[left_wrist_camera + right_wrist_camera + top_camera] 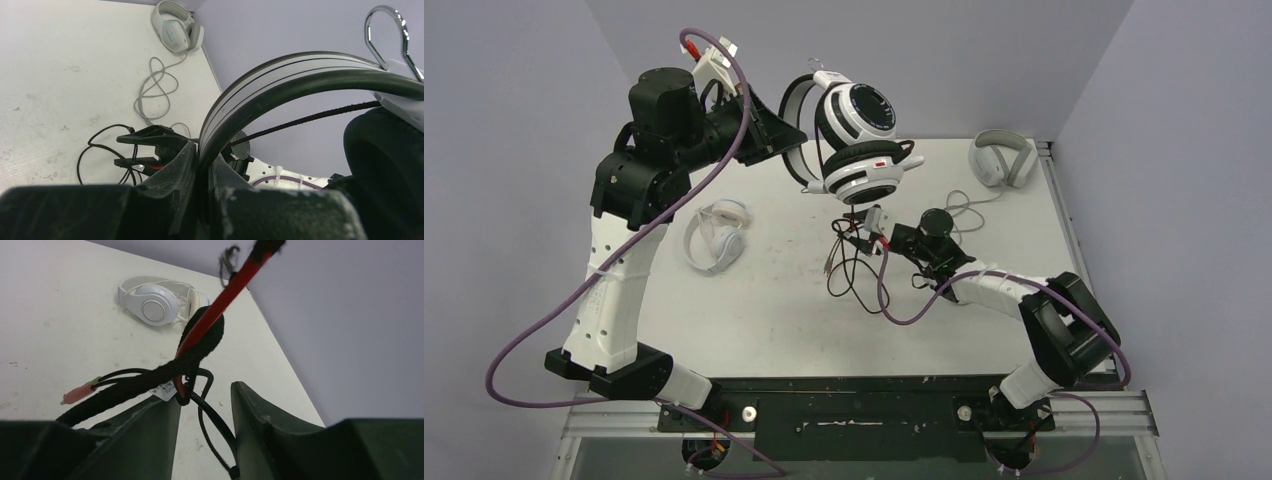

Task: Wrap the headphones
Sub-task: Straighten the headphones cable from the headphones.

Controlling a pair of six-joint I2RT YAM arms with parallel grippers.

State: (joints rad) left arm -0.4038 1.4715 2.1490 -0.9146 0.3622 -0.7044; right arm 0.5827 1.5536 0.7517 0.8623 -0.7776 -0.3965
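Left pincer (202,161) is clamping the black-and-white headset (859,130) by its band | right pincer (205,395) is standing part-open around the black cable (145,380) | three sets counted | grey pair (1002,158) is lying at the far-right surface (774,330) corner

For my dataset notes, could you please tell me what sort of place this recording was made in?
Likely a robotics lab test cell: the left arm and right arm are mounted on a metal frame at a white table, plain grey walls enclose it, and the black-and-white headset is a practice prop.
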